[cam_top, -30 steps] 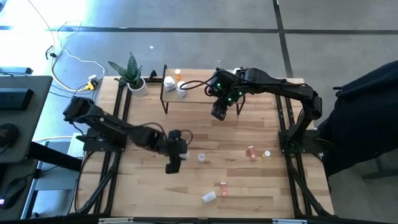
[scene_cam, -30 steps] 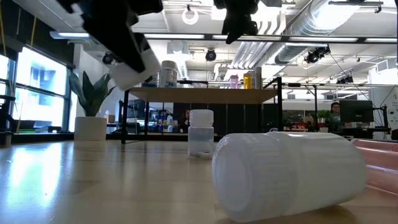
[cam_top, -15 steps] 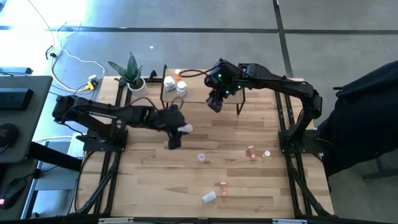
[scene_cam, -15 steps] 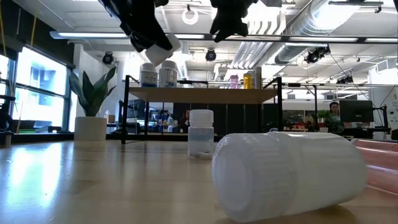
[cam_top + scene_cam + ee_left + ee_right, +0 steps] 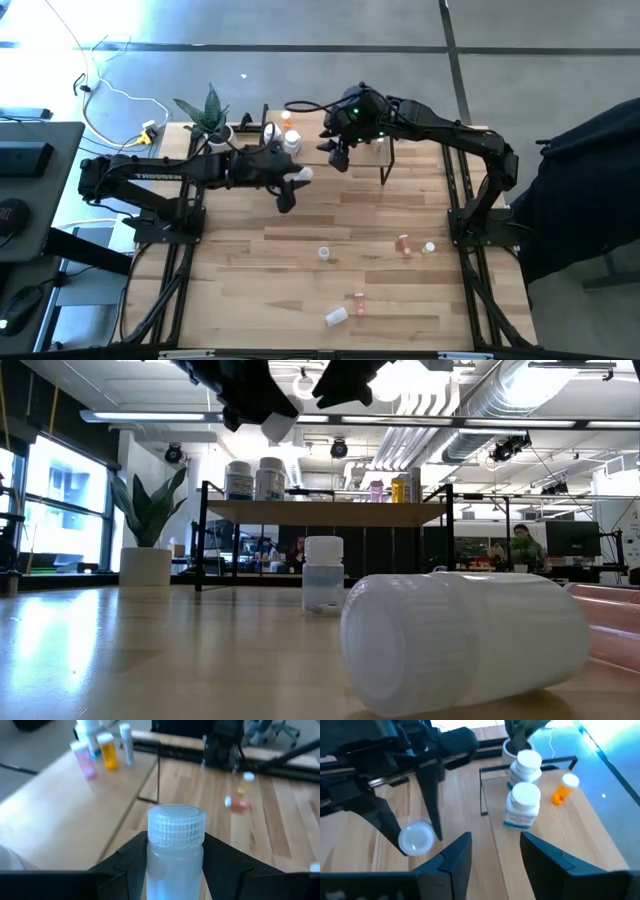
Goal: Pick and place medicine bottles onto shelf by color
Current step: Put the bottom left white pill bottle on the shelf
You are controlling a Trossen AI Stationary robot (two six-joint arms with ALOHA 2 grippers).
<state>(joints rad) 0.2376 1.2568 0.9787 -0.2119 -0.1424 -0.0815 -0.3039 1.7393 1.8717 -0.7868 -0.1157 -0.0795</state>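
A planked light-wood tabletop (image 5: 300,250) stands on a grey concrete floor, with an open office of ducts and desks visible across it in the low view. At about 12 o'clock on the table sits the low light-wood shelf on thin black legs (image 5: 330,140); a green potted plant in a white pot (image 5: 212,122) stands at roughly 10 o'clock.

The left gripper (image 5: 290,190) hangs above the table just short of the shelf's 9 o'clock end, its two dark fingers (image 5: 125,865) clamped on either side of a translucent white cylindrical bottle with a ribbed white cap (image 5: 175,847). The bottle is held off the surface, near the two white bottles already on the shelf.

The right gripper (image 5: 492,855) hovers over the middle of the shelf with its fingers spread apart and nothing between them. Past it, on the shelf's 9 o'clock end, stand two white-capped white bottles (image 5: 522,805) close together, with a small orange-amber bottle (image 5: 563,789) standing nearby. The left wrist view shows a pinkish bottle (image 5: 84,760) and an orange bottle (image 5: 108,751) standing side by side at the shelf's other end.

Loose bottles remain on the table: a small clear one upright (image 5: 324,254) near the centre, a pinkish one (image 5: 404,243) and a tiny amber one (image 5: 429,247) toward 4 o'clock, and a pinkish one (image 5: 359,301) with a large white one lying on its side (image 5: 336,317) toward 6 o'clock.
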